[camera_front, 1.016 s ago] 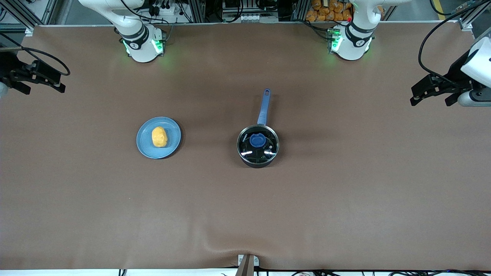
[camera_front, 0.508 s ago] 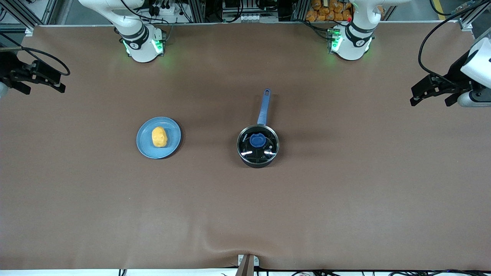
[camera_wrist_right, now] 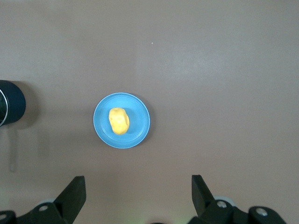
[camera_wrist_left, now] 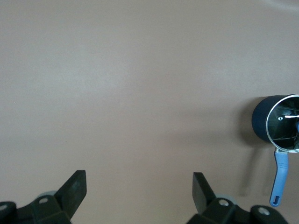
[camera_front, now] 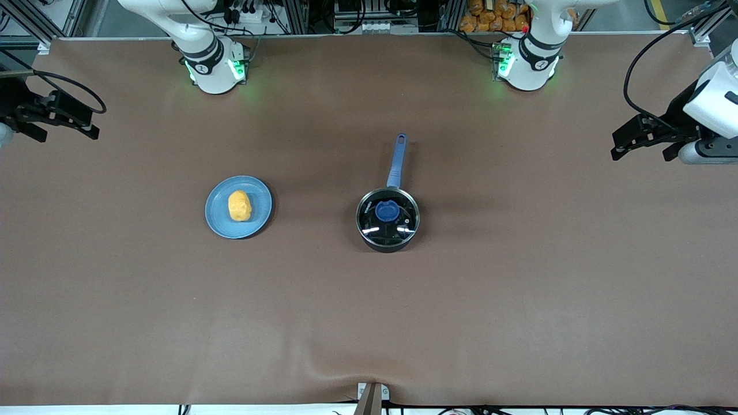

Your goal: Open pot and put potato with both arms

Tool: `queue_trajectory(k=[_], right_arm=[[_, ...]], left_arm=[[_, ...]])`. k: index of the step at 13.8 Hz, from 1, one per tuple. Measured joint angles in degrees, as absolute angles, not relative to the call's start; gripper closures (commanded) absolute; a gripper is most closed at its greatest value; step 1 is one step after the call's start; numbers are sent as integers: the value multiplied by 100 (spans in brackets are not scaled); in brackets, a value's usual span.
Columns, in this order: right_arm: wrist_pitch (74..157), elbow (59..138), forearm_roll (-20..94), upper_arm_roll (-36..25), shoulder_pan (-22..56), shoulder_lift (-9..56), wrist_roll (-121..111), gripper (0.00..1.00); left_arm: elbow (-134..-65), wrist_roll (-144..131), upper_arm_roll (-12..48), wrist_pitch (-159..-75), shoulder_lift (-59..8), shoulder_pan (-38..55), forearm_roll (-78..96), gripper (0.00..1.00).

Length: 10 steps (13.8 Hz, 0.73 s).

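The black pot (camera_front: 387, 229) stands mid-table with its glass lid (camera_front: 398, 226) on and the lid's blue knob (camera_front: 387, 211) in the centre. Its blue handle (camera_front: 396, 161) points toward the robots' bases. The yellow potato (camera_front: 239, 206) lies on a light-blue plate (camera_front: 257, 199) toward the right arm's end. My left gripper (camera_front: 640, 154) hangs open over the table's left-arm end, far from the pot (camera_wrist_left: 273, 122). My right gripper (camera_front: 68, 136) hangs open over the right-arm end. Its wrist view shows the potato (camera_wrist_right: 118, 121), the plate (camera_wrist_right: 138, 130) and an edge of the pot (camera_wrist_right: 10, 108). Both grippers (camera_wrist_left: 138, 177) (camera_wrist_right: 138, 179) are empty.
A brown cloth (camera_front: 369, 311) covers the whole table. The two arm bases (camera_front: 213, 69) (camera_front: 527, 66) stand along the edge farthest from the front camera. A small metal bracket (camera_front: 372, 395) sits at the edge nearest that camera.
The left gripper has shifted slightly inward toward the pot's side of the table. The right arm, pot, plate and potato have not moved.
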<state>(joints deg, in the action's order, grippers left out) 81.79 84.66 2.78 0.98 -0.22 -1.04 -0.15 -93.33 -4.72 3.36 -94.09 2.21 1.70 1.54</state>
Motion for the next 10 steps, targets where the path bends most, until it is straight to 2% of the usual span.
queue_trajectory(k=[10], right_arm=[[8181, 8466, 360, 115, 28, -103, -15, 0]], left_arm=[[-9333, -472, 327, -9409, 221, 167, 154, 0]])
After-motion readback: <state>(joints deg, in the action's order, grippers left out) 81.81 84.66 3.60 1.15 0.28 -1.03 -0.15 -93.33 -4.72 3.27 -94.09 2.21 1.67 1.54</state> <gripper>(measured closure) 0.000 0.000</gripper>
